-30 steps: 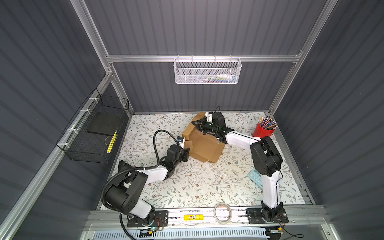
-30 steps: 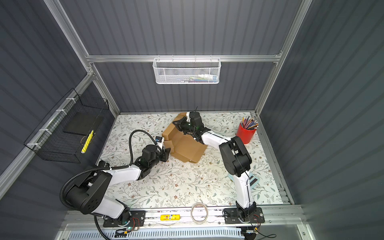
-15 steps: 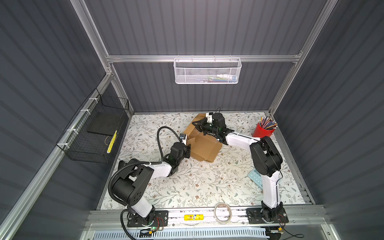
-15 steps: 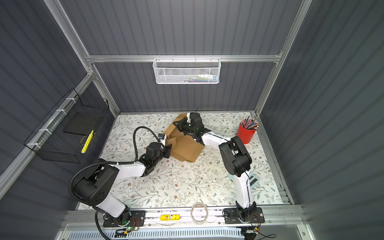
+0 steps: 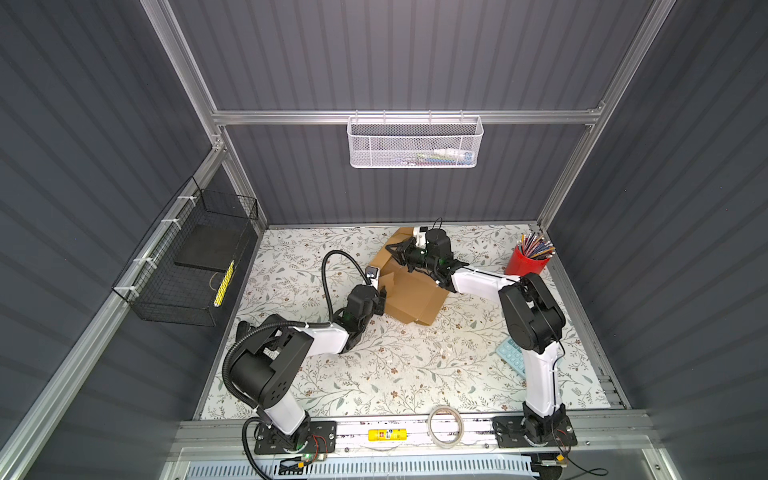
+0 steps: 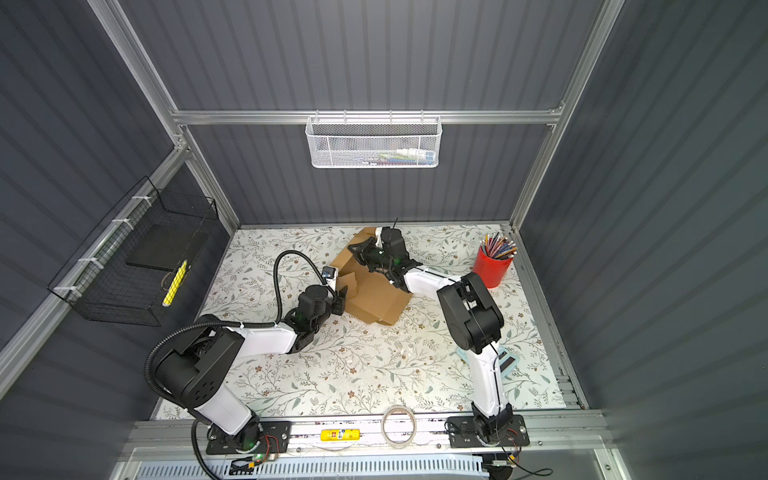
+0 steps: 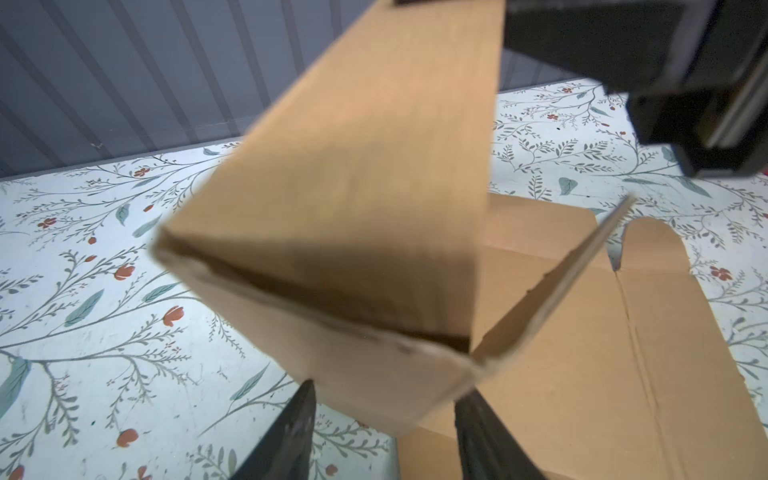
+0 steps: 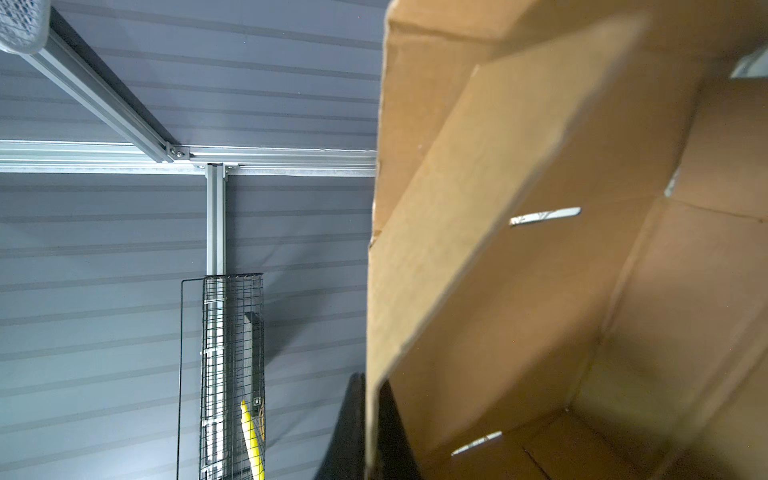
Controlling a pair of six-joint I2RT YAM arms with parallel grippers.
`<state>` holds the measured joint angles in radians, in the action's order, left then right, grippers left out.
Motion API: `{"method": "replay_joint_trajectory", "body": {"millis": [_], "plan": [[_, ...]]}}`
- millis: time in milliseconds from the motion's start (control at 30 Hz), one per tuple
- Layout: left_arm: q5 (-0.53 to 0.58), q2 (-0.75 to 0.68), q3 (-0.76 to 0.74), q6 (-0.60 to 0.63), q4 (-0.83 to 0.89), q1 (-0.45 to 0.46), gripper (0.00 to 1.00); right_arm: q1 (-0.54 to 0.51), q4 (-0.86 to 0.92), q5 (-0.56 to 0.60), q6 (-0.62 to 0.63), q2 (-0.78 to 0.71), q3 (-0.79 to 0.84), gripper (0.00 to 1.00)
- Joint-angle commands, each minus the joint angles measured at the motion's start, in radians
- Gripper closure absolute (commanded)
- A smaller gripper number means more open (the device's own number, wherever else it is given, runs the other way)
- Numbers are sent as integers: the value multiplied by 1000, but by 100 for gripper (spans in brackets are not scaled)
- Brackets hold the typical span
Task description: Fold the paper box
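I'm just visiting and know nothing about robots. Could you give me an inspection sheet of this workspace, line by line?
Surface: floral table cover, flat, no spills seen.
Job's things: paper box, brown cardboard, partly folded, walls and flaps raised.
Clutter: red pencil cup; teal calculator partly under the right arm; tape roll on the front rail.
Grippers: right gripper shut on a box flap; left gripper jaws apart around a folded wall, grip unclear.
Cables: black hose loops above the left arm; thin wires at the bases.
Surroundings: white mesh basket on the back wall; black wire basket on a side wall.
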<state>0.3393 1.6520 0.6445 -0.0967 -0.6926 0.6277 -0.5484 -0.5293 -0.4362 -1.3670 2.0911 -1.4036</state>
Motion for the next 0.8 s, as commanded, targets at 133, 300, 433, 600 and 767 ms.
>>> {"method": "replay_joint_trajectory", "body": {"millis": [133,300,433,600,767], "plan": [[70,29,10,-11,-64,6,46,-5,-27,-5,6,-27,87,100],[88,35,9,-23,-72,11,46,-4,-45,3,0,-30,113,100],[107,37,4,-29,-83,17,44,-4,-66,10,-6,-29,130,100],[138,35,-7,-39,-106,27,44,-4,-96,13,-19,-26,154,100],[170,35,-18,-49,-125,39,43,-5,-107,20,-24,-28,171,100]]}}
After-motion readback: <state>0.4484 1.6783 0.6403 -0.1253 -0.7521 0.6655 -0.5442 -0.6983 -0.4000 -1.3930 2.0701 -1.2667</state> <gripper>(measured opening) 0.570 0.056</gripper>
